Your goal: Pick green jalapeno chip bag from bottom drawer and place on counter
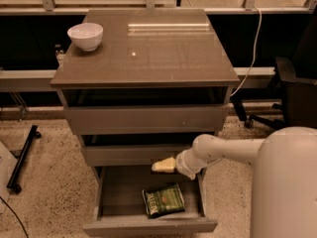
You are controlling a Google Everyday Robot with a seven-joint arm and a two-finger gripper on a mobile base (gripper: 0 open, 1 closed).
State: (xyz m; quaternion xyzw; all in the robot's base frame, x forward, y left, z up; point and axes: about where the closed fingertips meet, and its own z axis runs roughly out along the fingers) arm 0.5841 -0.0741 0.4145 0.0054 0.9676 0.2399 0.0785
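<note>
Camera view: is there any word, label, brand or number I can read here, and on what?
On the green jalapeno chip bag in the bottom drawer: pale lettering, too blurred to read.
On the white bowl and the counter: no text visible.
The hand hovers over the open drawer, apart from the bag.
</note>
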